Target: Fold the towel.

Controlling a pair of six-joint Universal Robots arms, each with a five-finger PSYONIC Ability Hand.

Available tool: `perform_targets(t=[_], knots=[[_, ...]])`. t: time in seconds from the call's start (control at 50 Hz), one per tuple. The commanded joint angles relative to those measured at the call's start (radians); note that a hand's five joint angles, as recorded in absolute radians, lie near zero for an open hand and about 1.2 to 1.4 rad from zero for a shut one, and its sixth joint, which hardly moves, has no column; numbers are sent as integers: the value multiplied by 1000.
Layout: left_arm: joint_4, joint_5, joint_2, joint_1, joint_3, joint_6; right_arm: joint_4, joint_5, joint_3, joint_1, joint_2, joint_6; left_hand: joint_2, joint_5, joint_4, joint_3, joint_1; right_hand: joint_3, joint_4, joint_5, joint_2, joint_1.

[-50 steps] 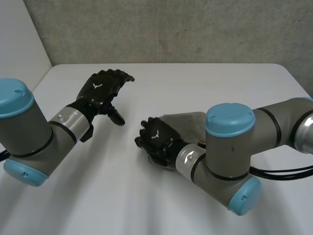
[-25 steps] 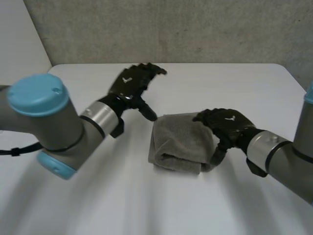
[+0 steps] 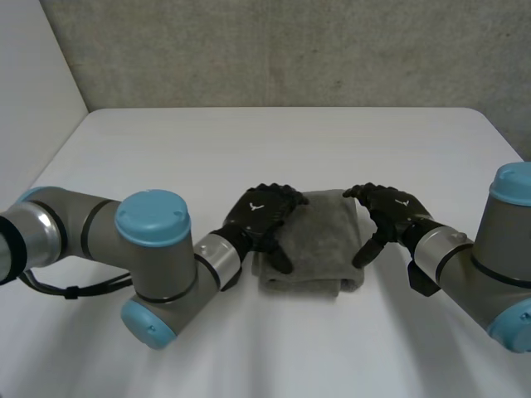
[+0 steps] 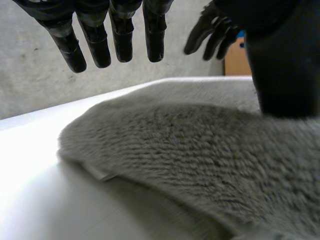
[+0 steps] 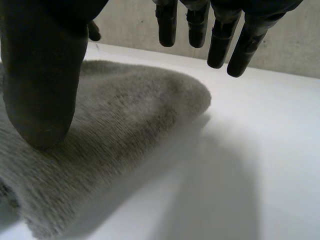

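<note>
The grey terry towel (image 3: 319,245) lies as a thick folded pad on the white surface (image 3: 249,141), directly between the two robot hands. The left robot hand (image 3: 264,214) is over one side edge and the right robot hand (image 3: 388,209) over the opposite one. Each is open: its fingers hang relaxed above the pile and grip nothing, while its thumb rests on the cloth. The fold looks close to finished, so the step in hand is probably flattening and squaring. That calls for even downward pressure from both sides together, without dragging the top layer sideways, then lifting straight up so that no edge catches. Counted: one towel, two robot hands, one surface.
</note>
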Motion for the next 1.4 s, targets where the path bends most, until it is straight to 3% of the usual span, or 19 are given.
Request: perform_targets(t=[0.02,0.22,0.38,0.46,0.64,0.8,0.86,1.0,1.14,1.4], knots=[[-8,-1,-10,61,-29,97,-18,-1,-26,25,58,-8,-15,9,-66,-58,-52,-53,-76,-63,-73,-64],[-11,-1,16,61,-78,93,-27,19,-92,80,162,-48,-18,6,-66,-58,-55,-53,-76,-63,-73,-64],[-11,-1,59,59,-100,83,-21,96,-106,97,167,-121,-18,6,-66,-58,-55,-53,-76,-63,-73,-64],[-17,-2,131,64,-106,44,-15,97,-109,97,119,-122,-24,1,-66,-58,-61,-53,-76,-63,-73,-64],[-56,-2,326,105,-92,-2,8,125,-127,85,-129,-120,-36,-11,-66,-58,-73,-53,-76,-63,-73,-64],[-249,-195,496,202,38,-19,94,220,-233,84,-279,-126,-27,-2,-66,-58,-64,-53,-76,-63,-73,-64],[-287,-205,499,213,58,-24,129,249,-261,84,-307,-125,-30,-5,-66,-58,-67,-53,-76,-63,-73,-64],[-366,-205,499,270,70,-24,169,238,-272,53,-318,-122,-33,-8,-66,-58,-70,-53,-76,-63,-73,-64],[-369,-205,499,268,63,-24,197,185,-270,28,-309,-114,-51,-26,-66,-58,-87,-53,-76,-63,-73,-64],[-370,-201,499,262,60,-24,200,188,-270,25,-312,-111,-74,-49,-66,-58,-111,-53,-76,-63,-73,-64]])
